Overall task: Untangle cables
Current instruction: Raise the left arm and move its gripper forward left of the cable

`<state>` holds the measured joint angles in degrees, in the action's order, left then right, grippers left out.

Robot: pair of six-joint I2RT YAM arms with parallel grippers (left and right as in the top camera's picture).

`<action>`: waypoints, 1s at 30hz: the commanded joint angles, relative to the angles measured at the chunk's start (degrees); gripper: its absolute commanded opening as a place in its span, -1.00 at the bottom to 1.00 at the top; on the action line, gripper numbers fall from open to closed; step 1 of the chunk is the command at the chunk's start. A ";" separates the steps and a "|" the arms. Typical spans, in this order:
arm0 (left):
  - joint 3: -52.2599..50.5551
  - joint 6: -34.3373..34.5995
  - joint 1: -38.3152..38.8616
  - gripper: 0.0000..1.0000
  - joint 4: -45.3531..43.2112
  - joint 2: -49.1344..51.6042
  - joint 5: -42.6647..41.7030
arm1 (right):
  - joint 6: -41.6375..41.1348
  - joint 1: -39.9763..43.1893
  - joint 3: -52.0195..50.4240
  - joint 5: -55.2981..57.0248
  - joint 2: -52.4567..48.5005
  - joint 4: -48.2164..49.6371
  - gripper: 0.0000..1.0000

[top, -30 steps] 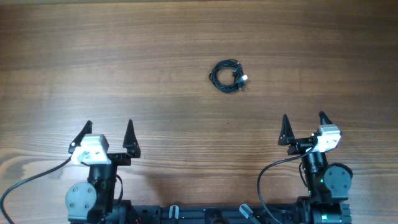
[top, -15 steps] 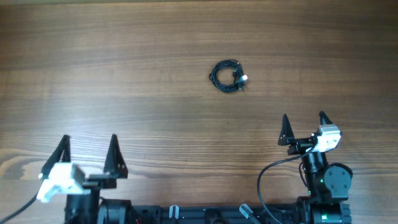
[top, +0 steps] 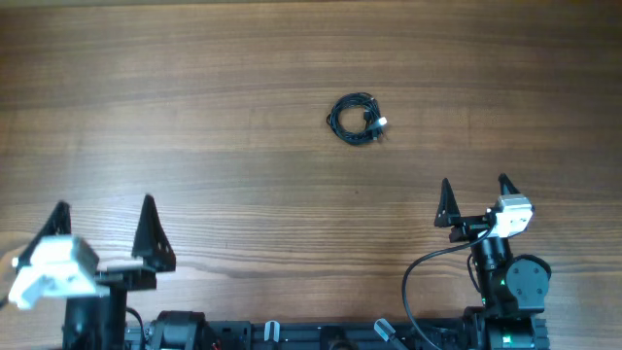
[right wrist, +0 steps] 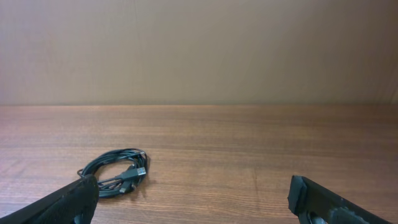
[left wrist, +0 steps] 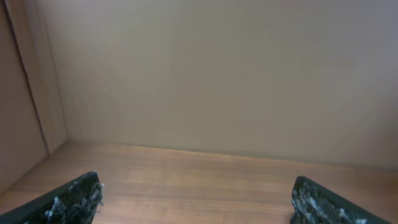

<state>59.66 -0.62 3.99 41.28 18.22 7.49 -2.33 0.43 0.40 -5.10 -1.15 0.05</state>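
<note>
The cables (top: 356, 119) lie bundled in a small tight coil (one white tip shows on its right side) on the wooden table (top: 194, 87), toward the far middle and well apart from both grippers. The left gripper (top: 104, 202) sits at the near left, jaws spread wide, holding nothing. The right gripper (top: 474, 179), near right, is likewise wide open and empty.

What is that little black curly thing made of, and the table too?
The cables: thin black cords, probably rubbery plastic coating, since they bend into a small coil; one tip is white. The table: brown with long grain lines, so wood or wood-look laminate, smooth finish.
</note>
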 commanded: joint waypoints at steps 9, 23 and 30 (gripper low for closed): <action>3.54 -9.57 1.62 1.00 -7.76 20.46 -0.50 | -0.79 -0.24 -0.11 -0.09 0.61 0.13 1.00; 3.54 -11.21 0.33 1.00 -29.44 37.62 0.98 | -0.81 -0.24 -0.11 -0.09 0.61 0.15 0.99; 3.54 -11.21 -2.40 1.00 -32.37 43.17 0.63 | -0.81 -0.24 -0.11 -0.09 0.61 0.13 1.00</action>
<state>62.33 -11.31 2.55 10.44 58.87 7.70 -2.33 0.43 0.40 -5.10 -1.15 0.05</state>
